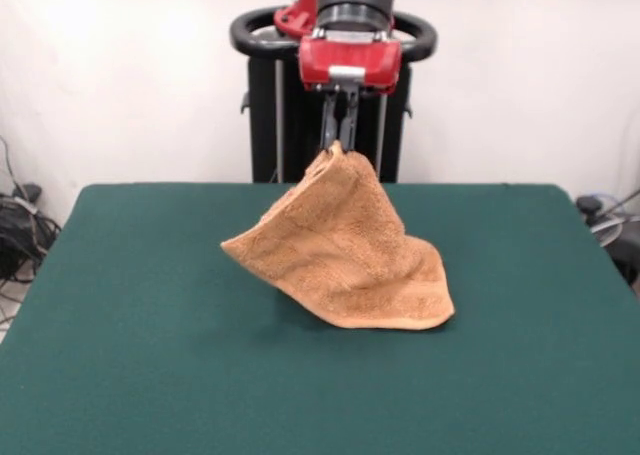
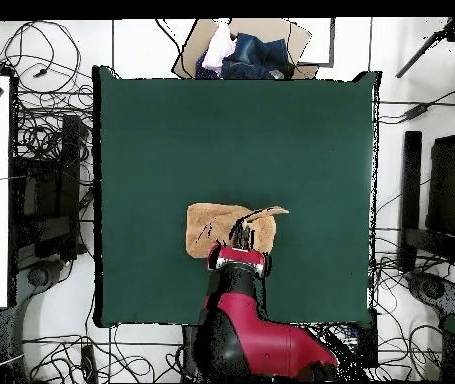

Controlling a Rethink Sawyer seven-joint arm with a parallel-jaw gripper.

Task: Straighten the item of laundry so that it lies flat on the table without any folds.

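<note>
Dark green felt desk (image 1: 130,355) bare apart from the towel; cables (image 1: 18,225) on the floor off its left edge, plain white wall (image 1: 120,65) behind. Orange-tan terry towel (image 1: 345,250) near the desk's centre, one corner lifted into a peak, lower folds resting on the felt. Tool (image 1: 340,140) closed on that peak. More cables (image 1: 605,215) right of the desk.

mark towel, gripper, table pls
towel (image 1: 345,250): front view, middle of the draped cloth.
gripper (image 1: 340,145): front view, fingertips pinching the towel's raised peak.
table (image 1: 150,375): front view, bare green surface.
</note>
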